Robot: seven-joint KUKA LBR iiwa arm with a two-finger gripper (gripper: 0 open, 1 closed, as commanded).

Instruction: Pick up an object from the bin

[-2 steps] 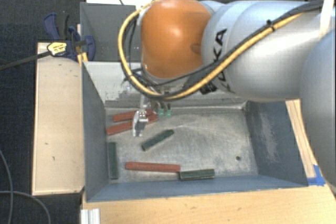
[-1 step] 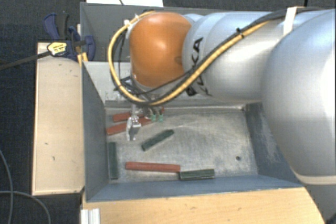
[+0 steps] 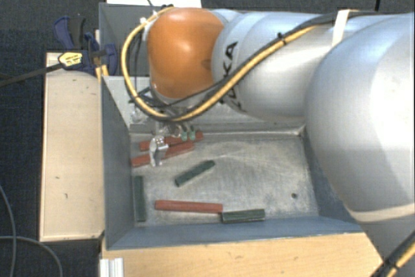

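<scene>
My gripper (image 3: 156, 151) hangs below the orange wrist cover at the bin's back left, low over the floor. It sits right on top of two red sticks (image 3: 176, 148) that lie side by side, slanting up to the right, their middle hidden by it. A dark green stick (image 3: 194, 172) lies just to the right and in front of the gripper, also slanted.
A long red stick (image 3: 188, 206) lies along the front wall with a green stick (image 3: 243, 215) at its right end. Another green stick (image 3: 139, 198) runs along the left wall. The arm covers the bin's back and right side.
</scene>
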